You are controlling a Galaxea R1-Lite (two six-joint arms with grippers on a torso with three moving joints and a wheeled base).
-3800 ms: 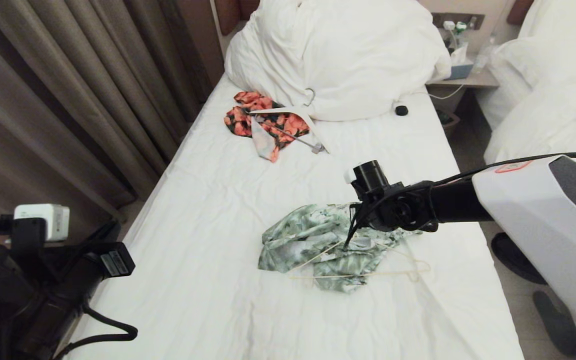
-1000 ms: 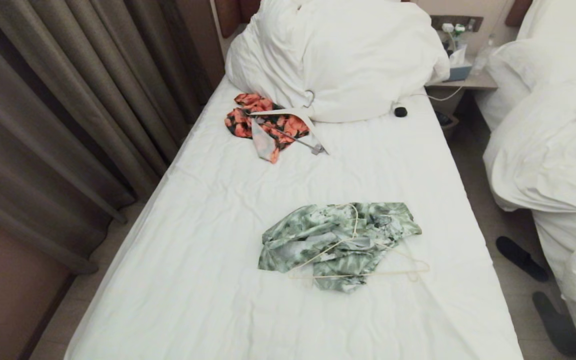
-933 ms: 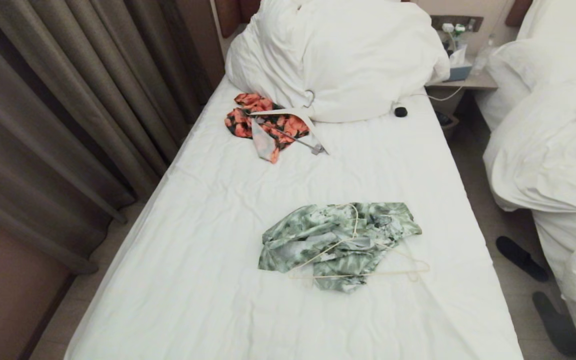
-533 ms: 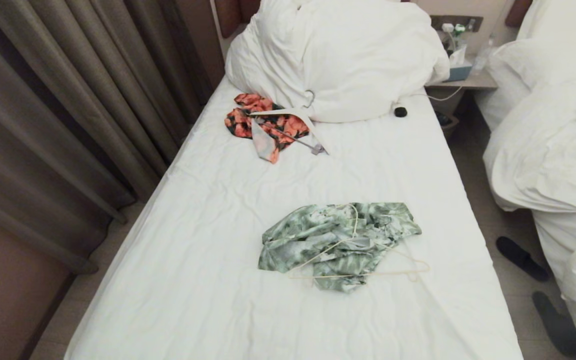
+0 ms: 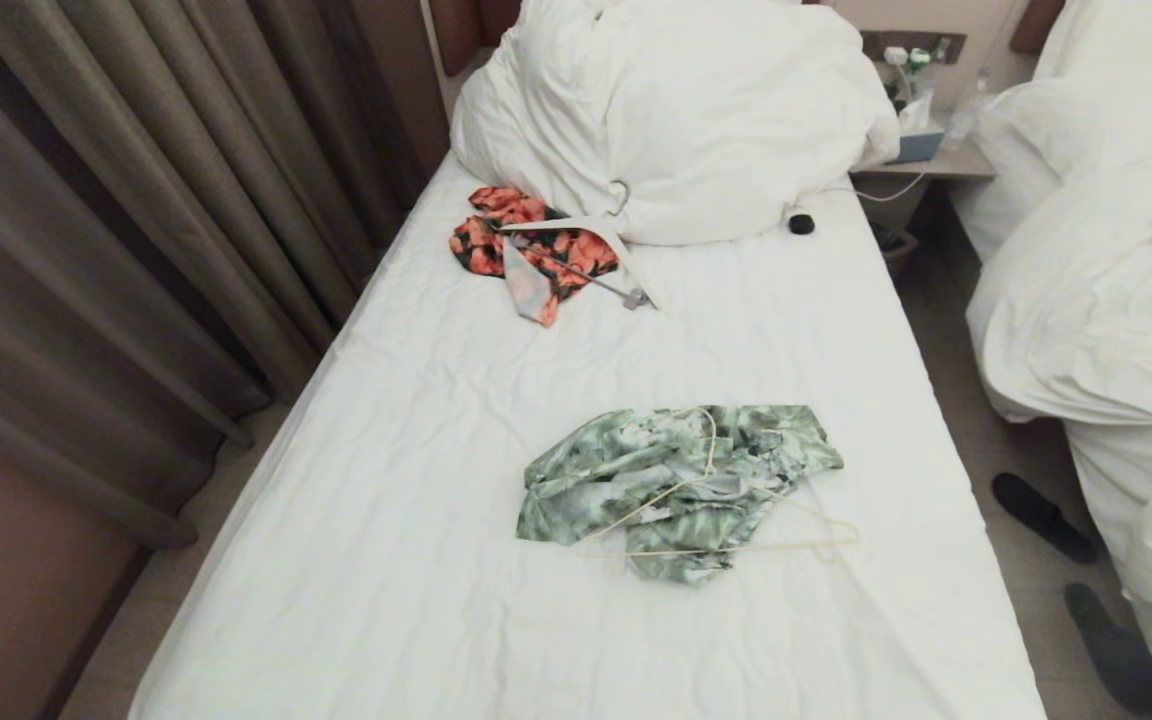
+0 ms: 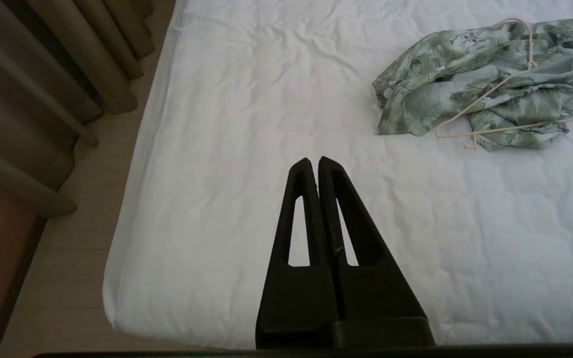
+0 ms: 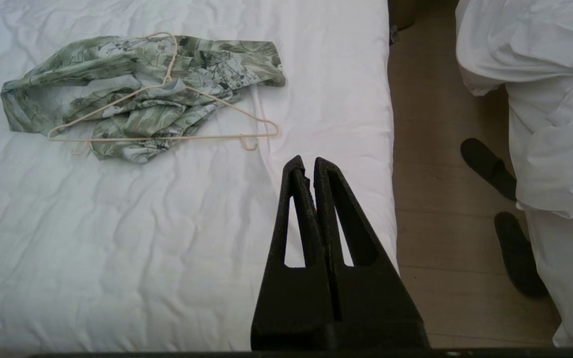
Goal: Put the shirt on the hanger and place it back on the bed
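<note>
Both my arms had left the head view. My left gripper [image 6: 314,161] and right gripper [image 7: 305,160], fingers together, hung over the bed [image 5: 416,560] near its foot edge; farther, the hanger [image 5: 726,520] lay across the crumpled shirt [image 5: 636,470].

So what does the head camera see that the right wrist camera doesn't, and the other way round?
Only the head view shows the pillows, the orange garment with a white hanger on it, the curtains and the nightstand.

Only the right wrist view shows the right gripper, shut and empty, hanging near the bed's edge.

Both show the shirt crumpled on the bed, the hanger lying partly on it, the slippers and the other bed.
</note>
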